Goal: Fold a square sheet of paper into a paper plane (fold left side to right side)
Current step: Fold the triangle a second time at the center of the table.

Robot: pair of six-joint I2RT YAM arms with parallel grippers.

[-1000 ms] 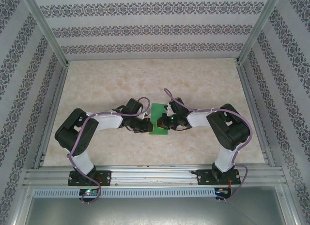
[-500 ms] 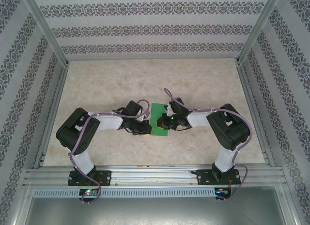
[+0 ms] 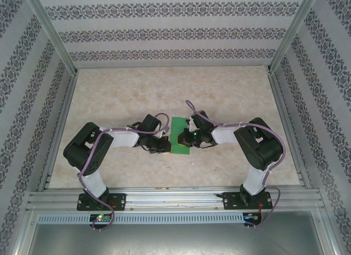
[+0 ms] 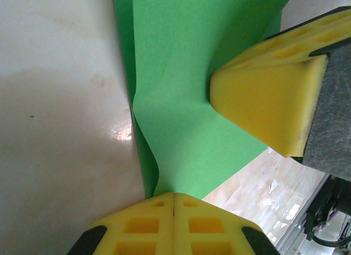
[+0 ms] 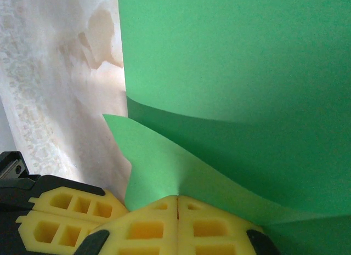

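I see the square sheet of paper lying at the middle of the table. My left gripper is closed tight, pinching the sheet's lifted edge, and my right gripper is likewise clamped on a raised flap

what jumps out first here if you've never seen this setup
The bright green paper in the middle of the pale table stands out first. Next come the yellow-padded left pincer and right pincer, each shut on an edge of it, where a layer curls up.
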